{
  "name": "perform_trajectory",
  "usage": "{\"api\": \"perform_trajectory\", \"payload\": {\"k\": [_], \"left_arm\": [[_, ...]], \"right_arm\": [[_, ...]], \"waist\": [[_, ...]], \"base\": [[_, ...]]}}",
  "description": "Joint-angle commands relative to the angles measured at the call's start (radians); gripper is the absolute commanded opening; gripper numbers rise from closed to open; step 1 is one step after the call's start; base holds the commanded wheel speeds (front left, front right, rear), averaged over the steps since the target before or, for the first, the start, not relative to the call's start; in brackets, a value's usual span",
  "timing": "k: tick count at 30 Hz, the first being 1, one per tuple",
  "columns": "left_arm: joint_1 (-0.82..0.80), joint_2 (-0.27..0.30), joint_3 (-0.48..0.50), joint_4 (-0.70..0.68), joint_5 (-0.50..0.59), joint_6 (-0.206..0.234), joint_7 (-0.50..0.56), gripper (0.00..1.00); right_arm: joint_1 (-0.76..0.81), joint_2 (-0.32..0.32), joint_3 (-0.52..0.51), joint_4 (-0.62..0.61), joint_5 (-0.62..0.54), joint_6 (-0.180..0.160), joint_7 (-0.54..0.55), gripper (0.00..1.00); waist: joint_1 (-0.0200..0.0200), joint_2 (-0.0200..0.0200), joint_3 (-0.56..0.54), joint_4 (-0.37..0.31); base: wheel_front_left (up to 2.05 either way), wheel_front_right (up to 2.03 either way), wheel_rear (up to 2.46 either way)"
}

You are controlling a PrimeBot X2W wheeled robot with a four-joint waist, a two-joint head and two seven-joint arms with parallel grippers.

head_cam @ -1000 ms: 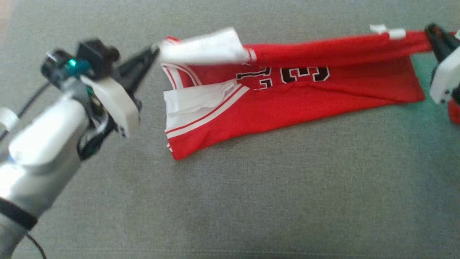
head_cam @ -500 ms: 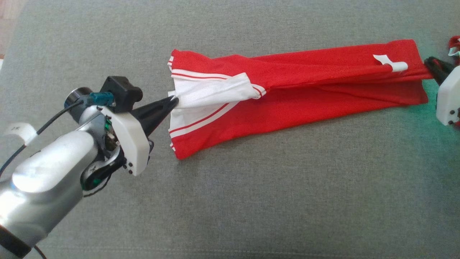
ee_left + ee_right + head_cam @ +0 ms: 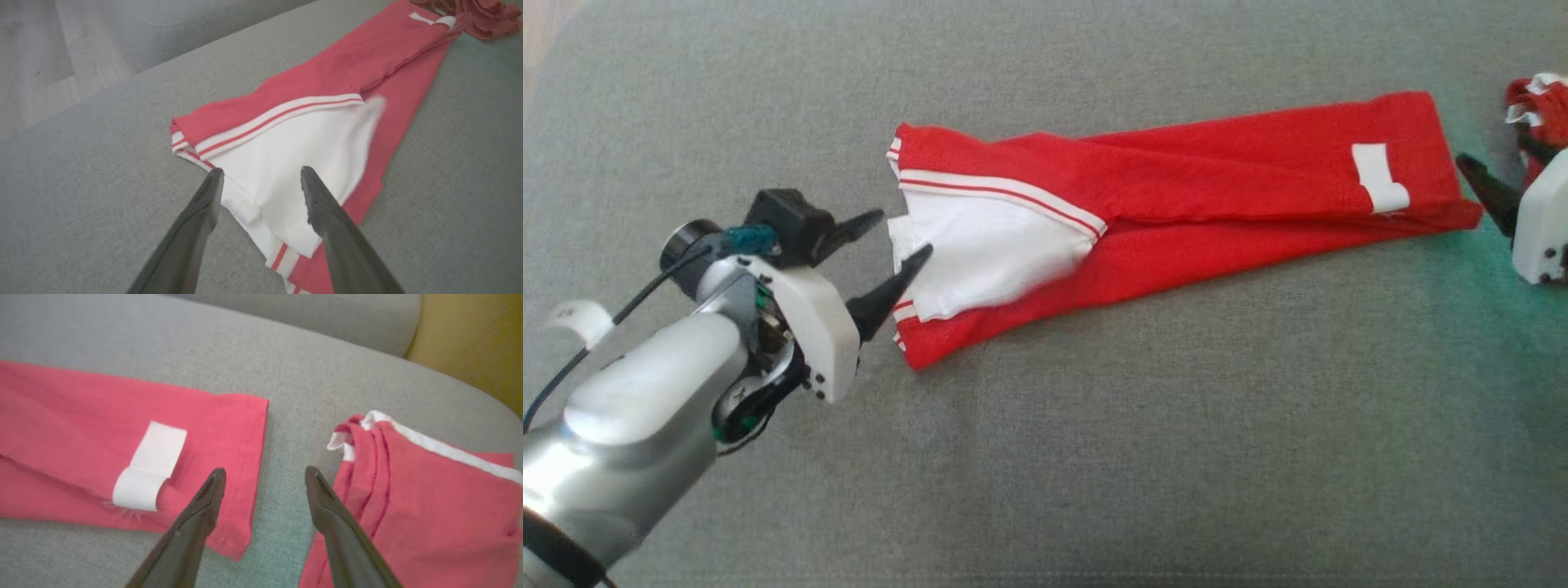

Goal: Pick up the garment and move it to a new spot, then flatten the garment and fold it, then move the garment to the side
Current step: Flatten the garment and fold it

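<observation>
While left end effector [image 3: 904, 231] and right end effector [image 3: 264, 471] stand open, risk: withdrawal snags white flap [image 3: 980, 253] of garment [image 3: 1217, 180], spoiling fold.

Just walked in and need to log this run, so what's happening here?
The robot is folding a red jersey on a grey cushion. It lies folded into a long strip. The left gripper and right gripper sit open at its two ends, holding nothing. Another red garment lies beside the right end.
</observation>
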Motion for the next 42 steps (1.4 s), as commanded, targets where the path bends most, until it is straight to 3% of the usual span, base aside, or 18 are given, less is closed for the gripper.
{"api": "perform_trajectory", "payload": {"k": [1,6,9,13,17,22,30,35,42], "left_arm": [[-0.025,0.029,0.064,-0.006,-0.005,0.018,-0.024,1.0],[-0.004,0.015,0.147,0.029,-0.049,0.086,-0.132,1.0],[0.031,-0.015,0.254,0.031,-0.086,0.154,-0.194,1.0],[0.107,-0.073,0.478,-0.054,-0.058,0.226,-0.202,1.0],[0.254,-0.161,0.7,-0.177,0.066,0.245,-0.203,1.0],[0.427,-0.297,0.903,-0.279,0.223,0.205,-0.203,1.0],[0.609,-0.47,1.053,-0.278,0.42,0.078,-0.203,1.0],[0.65,-0.527,1.106,-0.268,0.479,0.021,-0.203,1.0],[0.625,-0.548,1.12,-0.246,0.51,-0.023,-0.203,1.0]], "right_arm": [[0.021,-0.021,-0.016,-0.021,0.016,-0.001,-0.017,1.0],[0.008,0.009,-0.085,-0.047,0.066,-0.001,-0.1,1.0],[0.017,0.054,-0.15,-0.069,0.076,-0.001,-0.224,1.0],[0.054,0.11,-0.219,-0.091,0.064,-0.001,-0.361,1.0],[0.11,0.18,-0.297,-0.112,0.03,-0.001,-0.48,1.0],[0.203,0.28,-0.425,-0.138,-0.069,-0.001,-0.537,1.0],[0.39,0.47,-0.655,-0.219,-0.292,-0.001,-0.545,1.0],[0.455,0.537,-0.73,-0.249,-0.402,-0.001,-0.545,1.0],[0.421,0.569,-0.888,-0.186,-0.495,-0.001,-0.465,1.0]], "waist": [[0.0,0.0,-0.014,-0.008],[0.0,0.0,-0.052,-0.023],[0.0,0.0,-0.085,-0.032],[0.0,0.0,-0.111,-0.038],[0.0,0.0,-0.13,-0.047],[0.0,0.0,-0.147,-0.056],[0.0,0.0,-0.164,-0.065],[0.0,0.0,-0.153,-0.056],[0.0,0.0,-0.103,-0.021]], "base": [[0.0,0.0,0.0],[0.0,0.0,0.0],[0.0,0.0,0.0],[0.0,0.0,0.0],[0.0,0.0,0.0],[0.0,0.0,0.0],[0.0,0.0,0.0],[0.0,0.0,0.0],[0.0,0.0,0.0]]}}
